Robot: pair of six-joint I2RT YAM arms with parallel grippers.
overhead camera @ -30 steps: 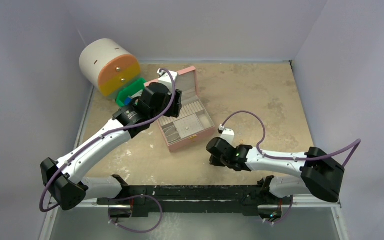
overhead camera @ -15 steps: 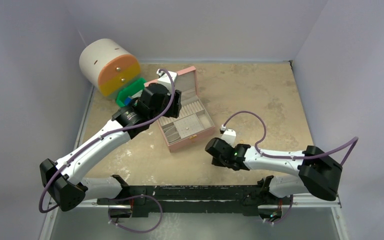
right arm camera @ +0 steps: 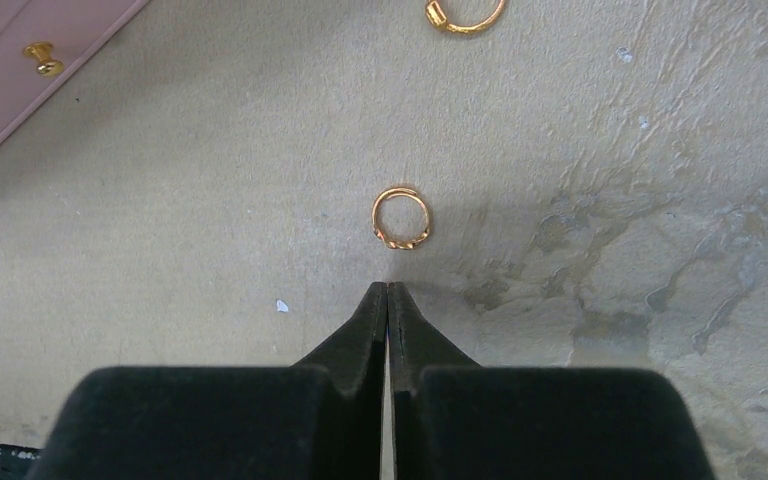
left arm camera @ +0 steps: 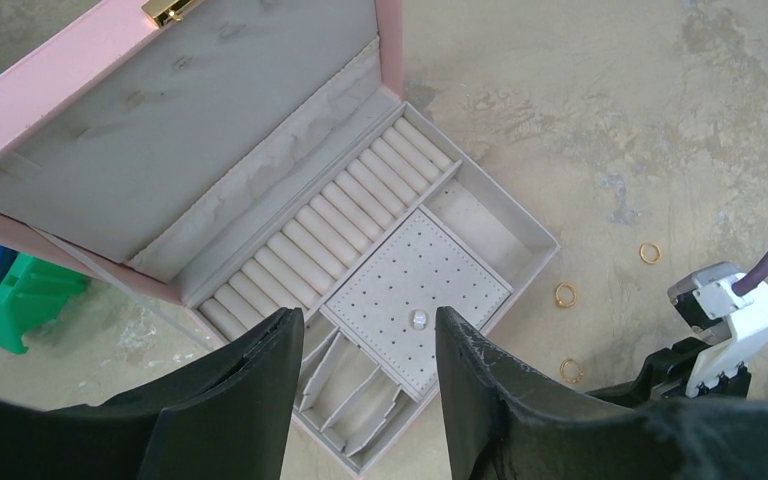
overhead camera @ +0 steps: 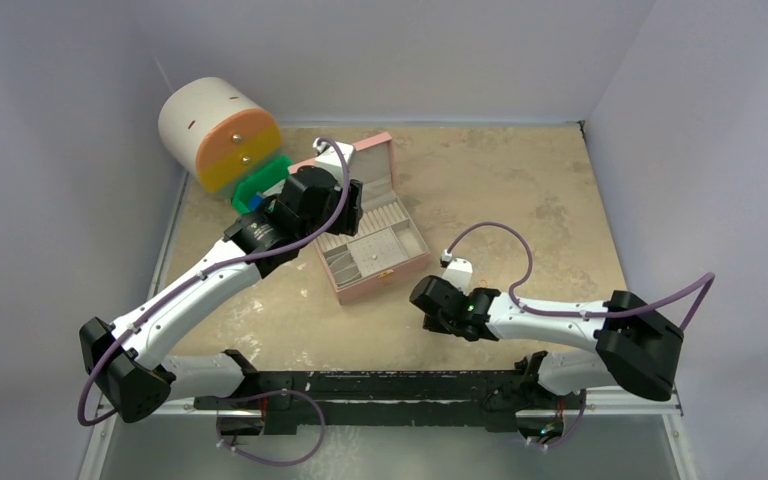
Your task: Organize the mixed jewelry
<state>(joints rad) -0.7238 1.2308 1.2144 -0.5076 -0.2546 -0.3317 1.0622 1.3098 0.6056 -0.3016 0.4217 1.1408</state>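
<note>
Gold-coloured thin metal rings (left arm camera: 565,294) lie loose on the beige mottled table (overhead camera: 520,180). Three show in the left wrist view, just off the right side of the open pink jewellery box with grey lining (left arm camera: 50,85), toward the table's near edge and apart from one another. The right gripper (right arm camera: 388,290) is low over the table with its black fingers pressed together and nothing between them. Their tips stop just short of one twisted gold ring (right arm camera: 401,218), with a narrow gap left. Another gold ring (right arm camera: 465,12) beyond it is cut by the top of that view. The left gripper (left arm camera: 367,320) hangs above the box with jaws apart and empty. Beneath it, a small pearly stud (left arm camera: 418,320) sits in the perforated grey panel (left arm camera: 430,270) beside the row of cream ring rolls (left arm camera: 330,230).
</note>
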